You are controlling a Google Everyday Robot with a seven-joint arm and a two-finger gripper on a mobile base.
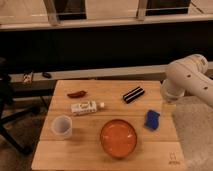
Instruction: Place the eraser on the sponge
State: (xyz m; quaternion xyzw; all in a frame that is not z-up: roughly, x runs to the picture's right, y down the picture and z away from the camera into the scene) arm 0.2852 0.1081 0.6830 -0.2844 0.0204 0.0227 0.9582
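Observation:
The eraser (133,94), a black bar with white stripes, lies at an angle on the wooden table (75,159), right of centre and towards the back. The blue sponge (152,119) rests in front of it, close to the table's right edge. My white arm (187,80) comes in from the right, above that edge. The gripper (168,106) hangs at the arm's lower end, just right of the sponge and the eraser, mostly hidden behind the arm. It is open and holds nothing.
An orange bowl (118,138) stands at the front centre, just left of the sponge. A white cup (61,126), a white labelled tube (86,107) and a small red item (77,93) occupy the left half. A dark chair (7,107) stands left of the table.

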